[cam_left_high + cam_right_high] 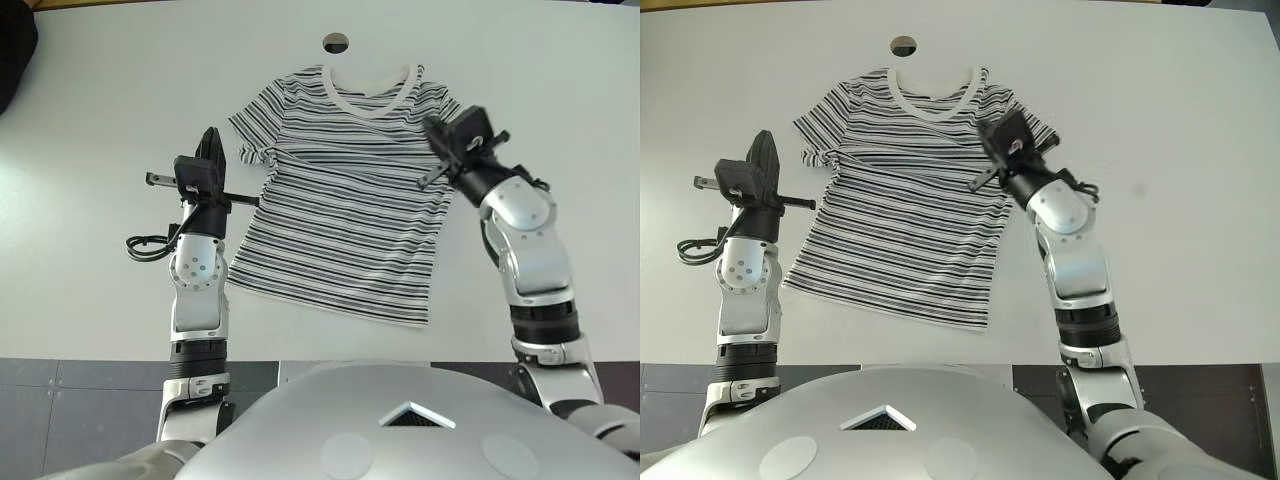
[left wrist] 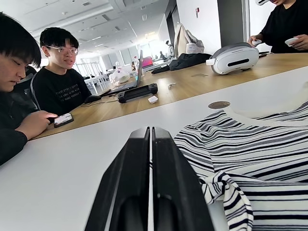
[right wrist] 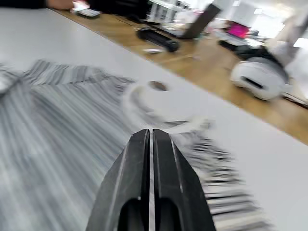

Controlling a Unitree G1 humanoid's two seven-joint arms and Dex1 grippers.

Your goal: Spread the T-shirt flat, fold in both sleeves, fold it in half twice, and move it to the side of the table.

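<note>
A black-and-white striped T-shirt (image 1: 345, 190) with a cream collar lies face up on the white table (image 1: 100, 110), collar toward the far side. Its left sleeve (image 1: 252, 128) is spread out with a small bunch at the armpit (image 2: 224, 185). My left gripper (image 1: 210, 150) stands shut just left of that sleeve, off the cloth. My right gripper (image 1: 437, 135) is shut and hovers over the right sleeve (image 1: 1032, 128) near the shoulder, holding nothing that I can see. In the right wrist view the shut fingers (image 3: 151, 159) point toward the collar (image 3: 159, 118).
A round hole (image 1: 336, 43) sits in the table just beyond the collar. A black cable (image 1: 150, 245) loops beside my left arm. Beyond the table's far edge is a wooden desk (image 2: 192, 82) where people sit. Bare table lies left, right and in front of the shirt.
</note>
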